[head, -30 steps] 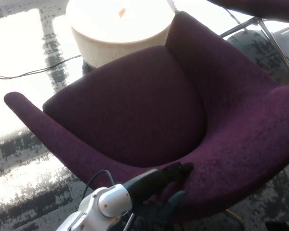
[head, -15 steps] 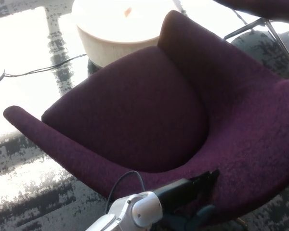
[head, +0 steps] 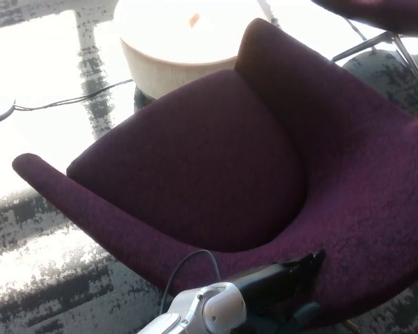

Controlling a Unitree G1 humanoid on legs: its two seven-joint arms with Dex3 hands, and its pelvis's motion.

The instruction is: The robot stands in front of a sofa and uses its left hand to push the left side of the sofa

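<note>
Sofa [head: 216, 160]: deep purple, flecked woven fabric throughout, seat cushion slightly darker than the surrounding arm and back. Left hand [head: 292, 278]: black; its forearm [head: 209, 313] white and light grey with a thin black cable looped above. Round table [head: 181, 35]: cream-white with a small orange mark on top. Carpet [head: 49, 278]: mottled grey and black, washed white in sunlit patches. Floor cable [head: 70, 101]: black

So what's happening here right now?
The robot's left hand is pressed against the near edge of the purple sofa, with the arm reaching in from the bottom of the view. Whether its fingers are open or closed can't be made out. The right hand isn't in view. A round white table stands behind the sofa, and a cable runs across the floor.
</note>
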